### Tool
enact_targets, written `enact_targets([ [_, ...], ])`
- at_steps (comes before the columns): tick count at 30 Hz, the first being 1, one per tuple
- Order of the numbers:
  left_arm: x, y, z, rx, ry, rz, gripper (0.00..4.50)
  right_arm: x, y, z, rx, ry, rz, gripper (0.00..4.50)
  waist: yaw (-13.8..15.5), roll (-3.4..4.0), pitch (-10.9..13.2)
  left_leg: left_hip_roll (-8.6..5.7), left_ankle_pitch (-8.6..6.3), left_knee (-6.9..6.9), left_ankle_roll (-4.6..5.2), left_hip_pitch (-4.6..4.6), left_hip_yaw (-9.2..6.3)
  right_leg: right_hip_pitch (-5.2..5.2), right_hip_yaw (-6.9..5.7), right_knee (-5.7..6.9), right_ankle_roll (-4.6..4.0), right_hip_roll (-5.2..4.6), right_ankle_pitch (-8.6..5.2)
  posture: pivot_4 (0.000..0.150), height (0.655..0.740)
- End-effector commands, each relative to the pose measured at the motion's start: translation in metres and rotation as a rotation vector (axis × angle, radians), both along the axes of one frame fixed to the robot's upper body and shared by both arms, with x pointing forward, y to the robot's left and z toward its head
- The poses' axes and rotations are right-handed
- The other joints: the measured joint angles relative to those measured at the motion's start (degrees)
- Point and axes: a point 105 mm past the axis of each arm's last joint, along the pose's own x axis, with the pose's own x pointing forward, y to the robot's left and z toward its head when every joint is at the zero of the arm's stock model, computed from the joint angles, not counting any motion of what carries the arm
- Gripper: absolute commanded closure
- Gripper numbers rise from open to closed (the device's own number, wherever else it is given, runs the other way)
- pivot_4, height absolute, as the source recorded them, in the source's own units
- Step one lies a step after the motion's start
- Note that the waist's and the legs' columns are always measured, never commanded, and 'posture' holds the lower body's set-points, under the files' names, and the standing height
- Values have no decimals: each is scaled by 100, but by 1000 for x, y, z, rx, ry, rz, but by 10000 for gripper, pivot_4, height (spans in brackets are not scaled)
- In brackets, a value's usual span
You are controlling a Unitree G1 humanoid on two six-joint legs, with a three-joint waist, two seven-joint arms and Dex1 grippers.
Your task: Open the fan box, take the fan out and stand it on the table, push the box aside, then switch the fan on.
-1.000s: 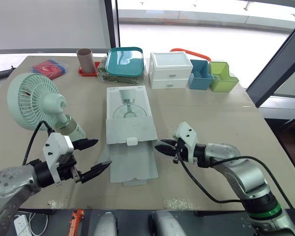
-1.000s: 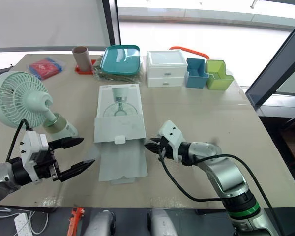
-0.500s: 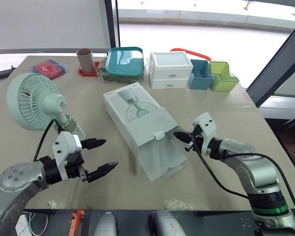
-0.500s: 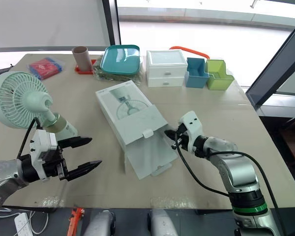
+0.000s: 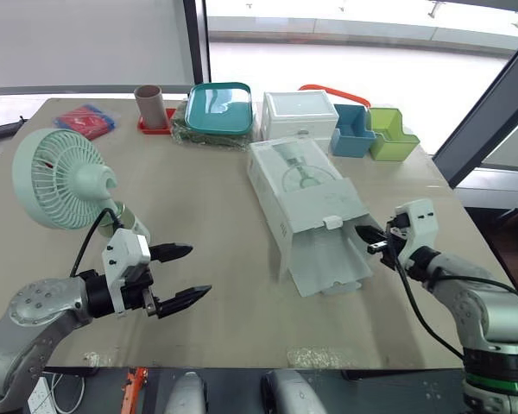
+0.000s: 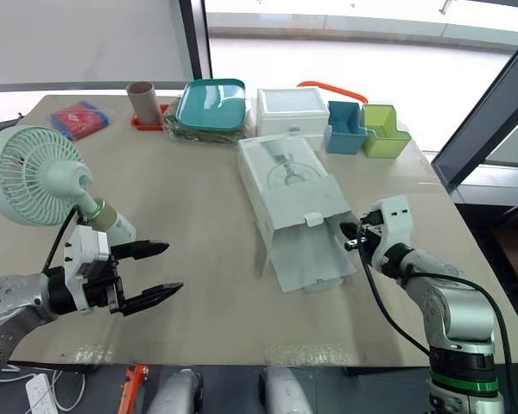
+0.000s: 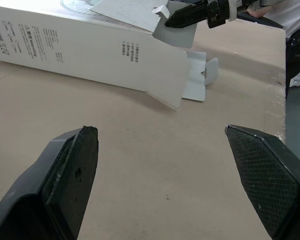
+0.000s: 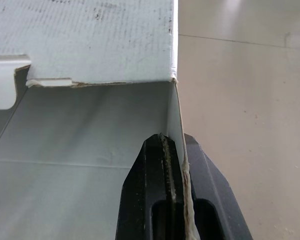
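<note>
1. Cardboard looks thin and light: the fan box (image 5: 306, 194) lies right of centre on the table (image 5: 198, 203), open end toward the robot.
2. Right gripper (image 5: 371, 240) pinches its floppy side flap (image 8: 179, 115); could crease, so I'd push on the stiff body.
3. Left gripper (image 5: 197, 270) hangs spread wide near the upright fan (image 5: 60, 177), probably top-heavy.

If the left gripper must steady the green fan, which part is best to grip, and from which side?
Grip the slim neck under the fan head, coming from the robot's own side, where the open left gripper hovers. The round grille looks too wide for the fingers, while the neck is narrow and exposed on that side.
</note>
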Motion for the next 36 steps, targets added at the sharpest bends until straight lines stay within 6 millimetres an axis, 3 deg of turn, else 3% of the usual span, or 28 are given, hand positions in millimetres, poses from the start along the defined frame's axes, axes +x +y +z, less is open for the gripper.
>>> enact_targets([
  [1,0,-1,5,11,-33,-15,0,-1,-20,15,3,-47,-84,44888,0,1,0,0,0,0,0,0,0,0,0,0,0,0,0,1500,7400],
  [5,0,-1,5,11,-31,-17,0,0,-38,17,8,-35,-158,44888,2,2,0,0,0,0,0,0,1,0,0,0,0,0,0,1500,7400],
  [9,1,-2,5,4,-33,-16,0,4,-39,22,30,-47,-168,44888,-8,4,-1,1,0,0,0,4,7,0,5,0,0,2,0,1500,7400],
  [14,3,-3,5,4,-42,-15,0,7,-34,30,61,-66,-145,26799,-1,5,-1,1,0,0,0,5,12,0,9,2,0,1,1,1500,7400],
  [15,3,-3,5,3,-42,-14,0,6,-32,31,64,-71,-133,20143,0,5,-1,0,0,0,0,5,12,0,9,2,1,1,0,1500,7400],
  [16,3,-3,5,3,-42,-14,0,4,-30,33,70,-75,-120,18722,1,5,-1,1,0,0,1,4,11,0,9,2,2,1,0,1500,7400],
  [17,3,-3,5,3,-42,-14,0,2,-29,35,66,-81,-105,12209,1,6,-1,0,0,0,1,4,12,0,9,2,2,0,0,1500,7400],
  [19,3,-3,4,4,-38,-17,0,-7,-25,36,46,-81,-51,8516,4,7,-1,0,-1,0,2,4,12,0,9,2,2,0,0,1500,7400],
  [20,3,-2,4,5,-37,-19,0,-11,-24,36,38,-79,-32,2172,6,8,-2,0,-2,0,3,3,12,0,9,2,4,0,-2,1500,7400],
  [21,2,-2,4,1,-36,-21,0,-15,-22,36,32,-76,-9,284,6,8,-2,0,-3,0,5,3,12,1,9,2,7,0,-3,1500,7400],
  [30,-29,-8,-5,30,36,-255,0,-44,-13,44,16,-115,176,284,0,11,-2,1,-3,1,6,10,23,1,17,2,8,2,-4,1500,7400],
  [36,-28,-9,-4,23,32,-247,0,-44,-22,46,-3,-131,158,284,0,10,-2,0,-3,2,7,16,35,5,28,2,12,2,-4,1500,7400],
])
